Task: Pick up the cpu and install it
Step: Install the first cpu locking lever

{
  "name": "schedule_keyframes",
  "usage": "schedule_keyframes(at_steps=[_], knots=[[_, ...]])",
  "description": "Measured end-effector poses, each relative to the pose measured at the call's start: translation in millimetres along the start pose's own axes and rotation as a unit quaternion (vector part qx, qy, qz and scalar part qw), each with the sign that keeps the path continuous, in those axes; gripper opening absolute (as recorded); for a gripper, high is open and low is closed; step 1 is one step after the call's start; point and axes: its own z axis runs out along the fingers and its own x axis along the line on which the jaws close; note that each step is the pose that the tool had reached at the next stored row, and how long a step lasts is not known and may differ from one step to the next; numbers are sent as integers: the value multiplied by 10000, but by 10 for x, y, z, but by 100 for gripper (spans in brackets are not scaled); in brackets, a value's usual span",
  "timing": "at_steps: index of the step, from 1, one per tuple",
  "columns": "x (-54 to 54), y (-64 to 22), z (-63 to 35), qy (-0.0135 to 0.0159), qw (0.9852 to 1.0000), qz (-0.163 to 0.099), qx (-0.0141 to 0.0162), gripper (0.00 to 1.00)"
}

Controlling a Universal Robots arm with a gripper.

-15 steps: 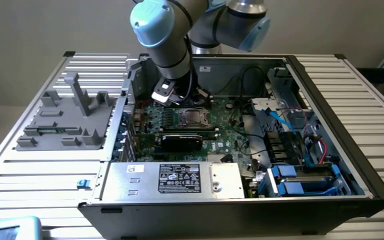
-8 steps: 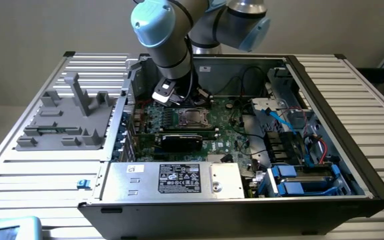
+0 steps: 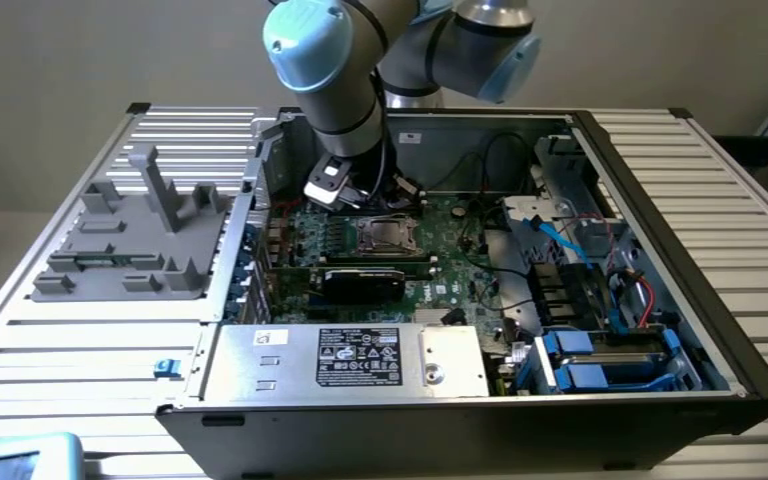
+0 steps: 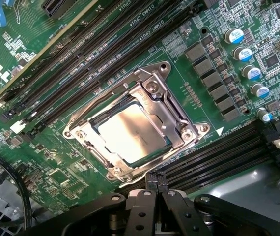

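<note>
The cpu is a flat square chip with a dull silver top. It lies in the motherboard socket, framed by the metal retention bracket. In the exterior view the cpu shows at the middle of the green board inside the open computer case. My gripper hangs just above the board beside the socket, fingers pressed together with nothing between them. In the exterior view the gripper sits over the board's rear area, a little toward the exterior view's left of the socket.
A black graphics card lies in front of the socket, and the silver power supply box sits at the case front. Black memory slots flank the socket. A grey fixture stands on the table at the exterior view's left. Cables and blue drive bays fill the case's right side.
</note>
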Motion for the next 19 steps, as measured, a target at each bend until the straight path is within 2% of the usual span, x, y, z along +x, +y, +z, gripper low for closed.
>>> schedule_keyframes(at_steps=[3,11,14,19], knots=[[1,-1,-2,-10,10000,3,-10,11],[16,-11,5,-8,10000,3,-16,11],[17,-13,6,-23,10000,7,-38,11],[17,-13,2,-72,9999,25,-95,11]])
